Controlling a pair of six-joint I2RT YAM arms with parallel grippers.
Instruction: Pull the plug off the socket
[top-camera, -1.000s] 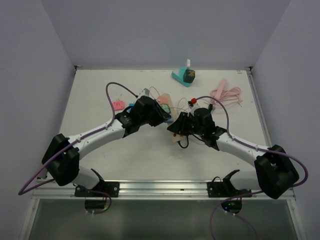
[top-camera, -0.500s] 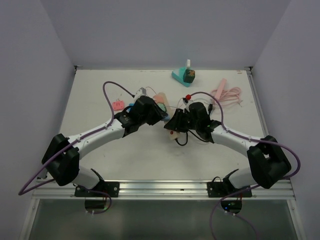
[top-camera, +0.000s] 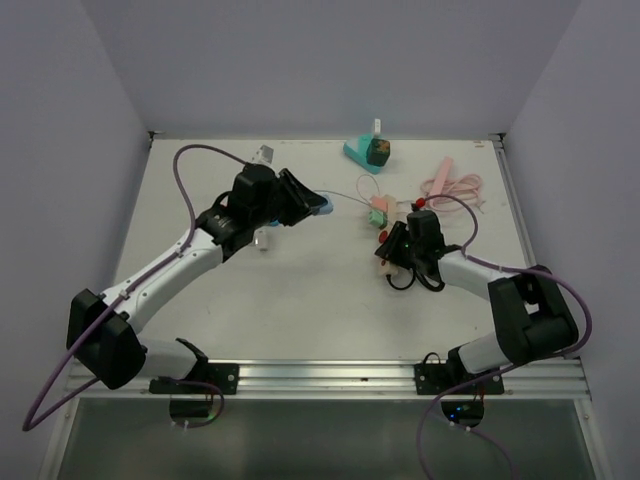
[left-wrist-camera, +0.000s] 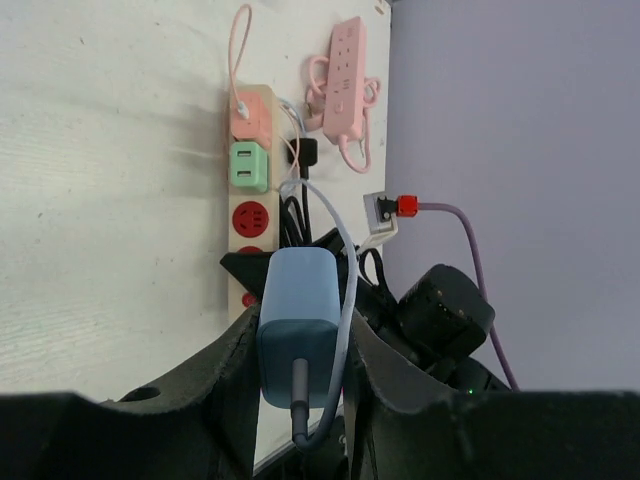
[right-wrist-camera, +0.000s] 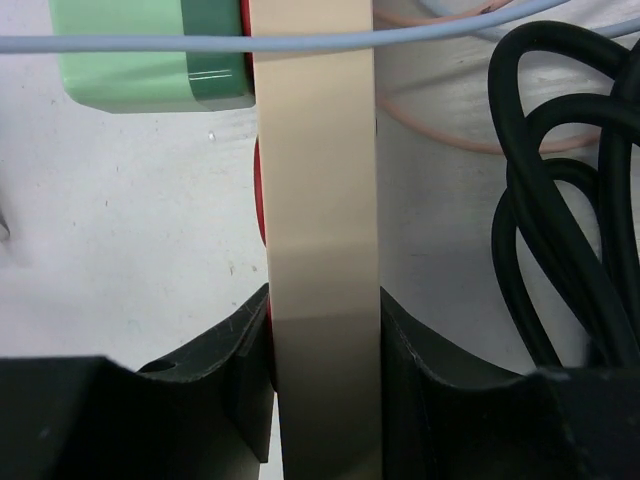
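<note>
Now pinching the power strip (right-wrist-camera: 320, 200) in right fingers (right-wrist-camera: 238, 375) to anchor it; gripping blue plug (left-wrist-camera: 298, 310) in left fingers (left-wrist-camera: 232, 388), clear of strip.

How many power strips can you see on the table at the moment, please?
2. The beige power strip sits in the right gripper, right of centre; the pink power strip lies by the table's far right edge. Others may be hidden from view.

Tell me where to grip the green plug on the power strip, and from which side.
Probably from above: take the green plug by its two sides that face across the power strip. The pink plug crowds one end; those sides stand free.
</note>
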